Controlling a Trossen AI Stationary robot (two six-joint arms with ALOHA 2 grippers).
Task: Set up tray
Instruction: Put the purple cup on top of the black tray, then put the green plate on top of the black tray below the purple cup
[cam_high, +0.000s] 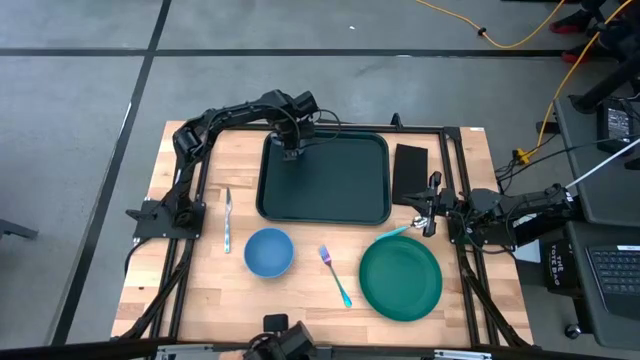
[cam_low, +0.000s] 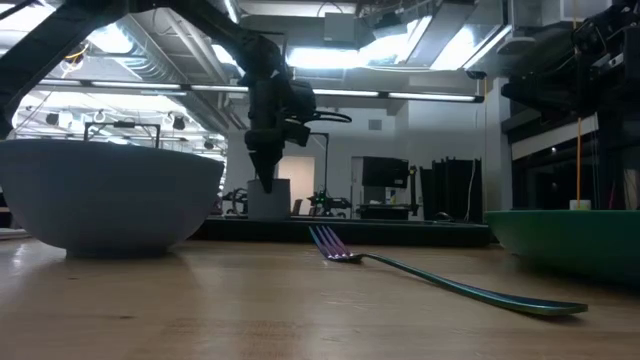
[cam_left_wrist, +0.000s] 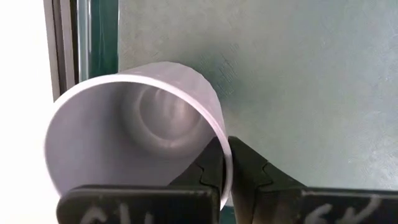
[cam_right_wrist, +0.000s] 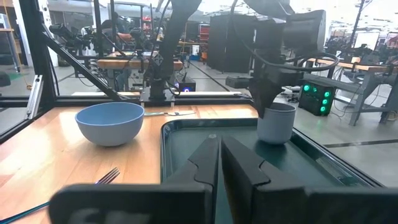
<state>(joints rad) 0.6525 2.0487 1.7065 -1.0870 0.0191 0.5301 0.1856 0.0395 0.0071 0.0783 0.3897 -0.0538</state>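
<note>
Presently, large dark green rectangular plastic tray (cam_high: 335, 185) lies mid-table. Left gripper (cam_left_wrist: 225, 163) pinches grey plastic cup (cam_left_wrist: 134, 134) wall over tray corner. Right gripper (cam_right_wrist: 220, 152) pressed shut beside tray. Tray likely light, stiff, slippery; grip raised rim.

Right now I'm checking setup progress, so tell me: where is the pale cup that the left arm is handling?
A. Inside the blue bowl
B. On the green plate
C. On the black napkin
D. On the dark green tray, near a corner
D: the left gripper has its jaws pinched on the rim of the cup, which stands on the tray near its corner.
</note>
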